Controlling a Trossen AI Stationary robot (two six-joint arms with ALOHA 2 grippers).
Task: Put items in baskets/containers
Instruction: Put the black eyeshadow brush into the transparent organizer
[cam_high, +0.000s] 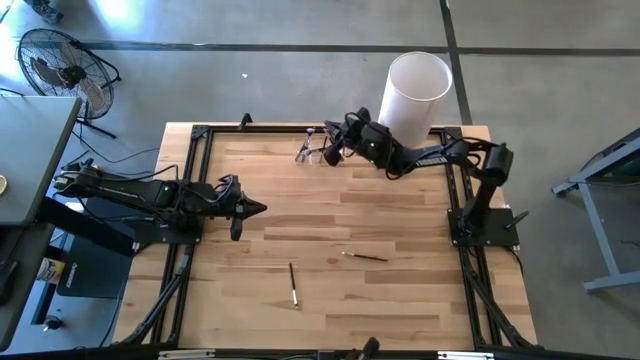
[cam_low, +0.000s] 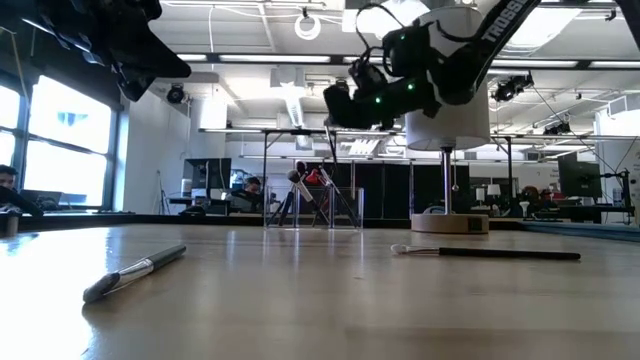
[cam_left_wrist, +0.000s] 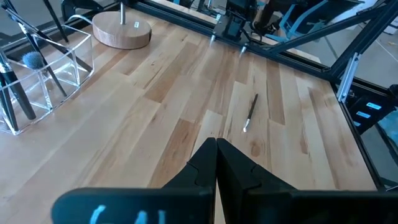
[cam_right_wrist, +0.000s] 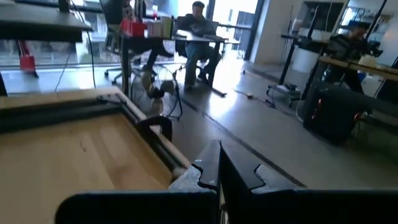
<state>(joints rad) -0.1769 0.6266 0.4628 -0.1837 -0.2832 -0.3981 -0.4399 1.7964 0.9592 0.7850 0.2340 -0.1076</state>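
Note:
Two makeup brushes lie flat on the table: one (cam_high: 293, 284) toward the near edge, also seen in the low view (cam_low: 135, 272), and one (cam_high: 365, 257) right of it (cam_low: 490, 253) (cam_left_wrist: 250, 112). The clear holder (cam_high: 311, 151) stands near the far edge with several brushes leaning in it (cam_left_wrist: 37, 74) (cam_low: 312, 200). My right gripper (cam_high: 328, 152) hangs shut above and just right of the holder (cam_low: 335, 100), with nothing visible between its fingers (cam_right_wrist: 219, 168). My left gripper (cam_high: 256, 208) waits shut at the table's left (cam_left_wrist: 216, 155).
A tall white cylinder (cam_high: 415, 92) on a round wooden base (cam_left_wrist: 122, 28) stands at the far right, behind my right arm. A black frame (cam_high: 195, 150) runs along the table's edges. People sit at desks (cam_right_wrist: 196, 31) in the room beyond.

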